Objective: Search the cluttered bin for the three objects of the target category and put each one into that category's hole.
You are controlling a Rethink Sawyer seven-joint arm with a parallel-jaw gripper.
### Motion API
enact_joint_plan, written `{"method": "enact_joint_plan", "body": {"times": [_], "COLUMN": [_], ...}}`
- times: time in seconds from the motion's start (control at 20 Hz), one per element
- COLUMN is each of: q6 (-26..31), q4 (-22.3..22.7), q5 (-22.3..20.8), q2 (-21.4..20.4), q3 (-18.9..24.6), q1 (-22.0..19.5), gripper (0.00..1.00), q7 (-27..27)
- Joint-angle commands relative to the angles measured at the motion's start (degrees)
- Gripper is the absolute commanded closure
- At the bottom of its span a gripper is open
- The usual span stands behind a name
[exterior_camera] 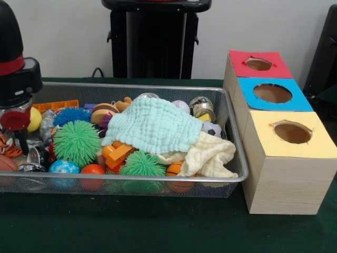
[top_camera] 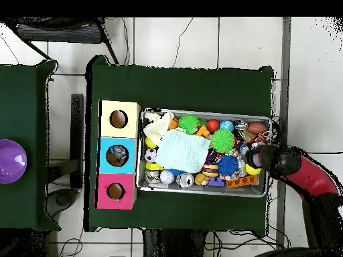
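Note:
A wire mesh bin [exterior_camera: 158, 179] holds a heap of toys. On the heap lie a mint cloth [exterior_camera: 152, 124] and a cream cloth [exterior_camera: 210, 155]. Around them sit green spiky balls [exterior_camera: 77, 141], a blue spiky ball [exterior_camera: 71, 115], orange blocks [exterior_camera: 117, 153], a soccer ball [exterior_camera: 212, 129] and a small jar [exterior_camera: 201, 107]. My gripper [exterior_camera: 21, 141] reaches down into the bin's left end, beside a yellow ball [exterior_camera: 35, 119]. In the overhead view the gripper [top_camera: 258, 158] is over the right end of the bin [top_camera: 201, 111]. What it touches is hidden.
Three wooden boxes with round holes stand in a row beside the bin: yellow [exterior_camera: 291, 132], blue [exterior_camera: 273, 93] and red [exterior_camera: 258, 64]. From above they are yellow [top_camera: 119, 119], blue [top_camera: 117, 155] and red [top_camera: 115, 191]. A purple bowl [top_camera: 10, 160] sits on a separate table.

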Motion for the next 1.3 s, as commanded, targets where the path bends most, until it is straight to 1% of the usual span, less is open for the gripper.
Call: {"method": "enact_joint_plan", "body": {"times": [0.05, 0.25, 0.45, 0.65, 0.85, 1.05, 1.1, 1.3], "q6": [-2.61, -3.07, -7.36, -9.7, -11.25, -11.1, -11.12, -8.28], "q4": [7.94, 8.41, 8.14, 7.33, 6.57, 5.47, 5.23, 4.18], "q5": [-4.95, -5.25, -6.0, -6.23, -6.48, -7.34, -7.65, -7.64], "q2": [1.84, 2.04, 3.98, 5.83, 7.8, 8.37, 8.49, 8.6], "q3": [2.71, 2.8, 2.92, 3.39, 3.64, 2.6, 2.4, 1.8], "q1": [-1.67, -1.88, -2.36, -3.06, -3.33, -2.4, -2.21, -1.36], "gripper": [0.0, 0.0, 0.0, 0.0, 0.0, 0.0, 1.0, 1.0], "q7": [-8.14, -7.92, -6.79, -6.7, -6.41, -6.33, -6.32, -7.06]}}
